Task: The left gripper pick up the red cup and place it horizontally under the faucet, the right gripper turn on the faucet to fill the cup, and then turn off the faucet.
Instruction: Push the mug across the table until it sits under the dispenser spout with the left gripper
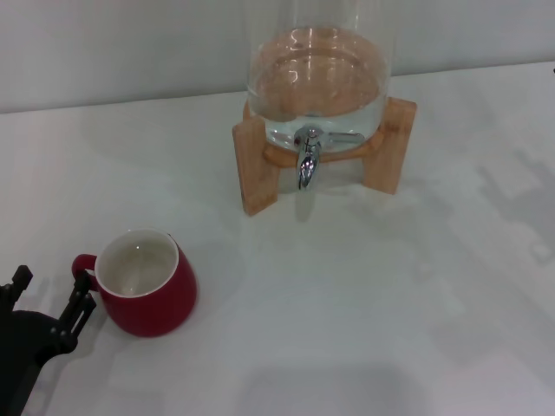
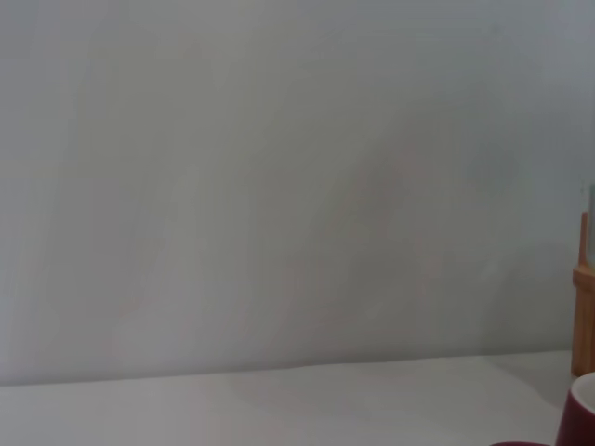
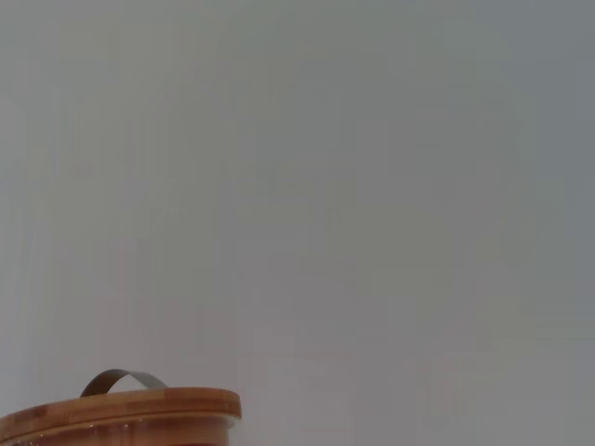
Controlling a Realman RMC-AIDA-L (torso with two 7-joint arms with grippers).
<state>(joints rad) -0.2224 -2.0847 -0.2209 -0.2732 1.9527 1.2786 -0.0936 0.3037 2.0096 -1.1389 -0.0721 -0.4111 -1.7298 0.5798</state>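
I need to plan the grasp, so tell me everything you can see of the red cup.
The red cup is a small, rounded, dark-red mug with a glossy, ceramic look, a white inside and a small red loop handle. It stands upright on the white table, looks empty, and sits near the front left, well short of the faucet. Its handle points toward the left gripper, whose fingers are open, one close against the handle; contact cannot be told. A sliver of the cup shows in the left wrist view.

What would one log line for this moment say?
left gripper open beside red cup handle | cup upright on table | faucet untouched | right gripper unseen
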